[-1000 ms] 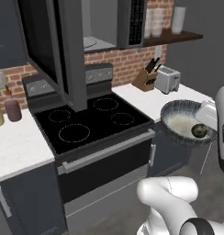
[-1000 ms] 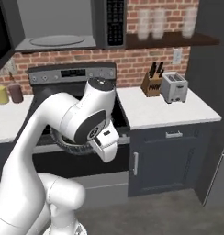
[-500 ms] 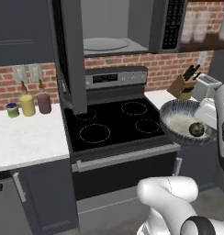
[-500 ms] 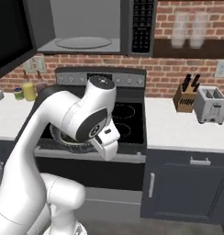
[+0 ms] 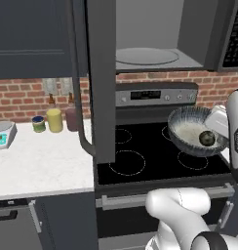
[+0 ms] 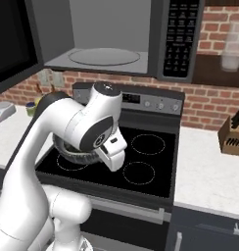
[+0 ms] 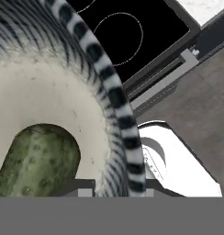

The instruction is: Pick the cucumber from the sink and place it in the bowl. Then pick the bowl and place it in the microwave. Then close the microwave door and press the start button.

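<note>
One step is done: the cucumber (image 5: 207, 138) lies inside the bowl (image 5: 188, 128). My gripper (image 7: 117, 193) is clamped on the bowl's rim, holding it below the open microwave (image 5: 155, 53). Next I judge it needs lifting onto the turntable.

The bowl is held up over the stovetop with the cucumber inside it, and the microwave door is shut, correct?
Not quite: the microwave door stands open, as the left base view shows, with the turntable visible inside. The bowl is indeed held over the stovetop with the cucumber inside.
</note>
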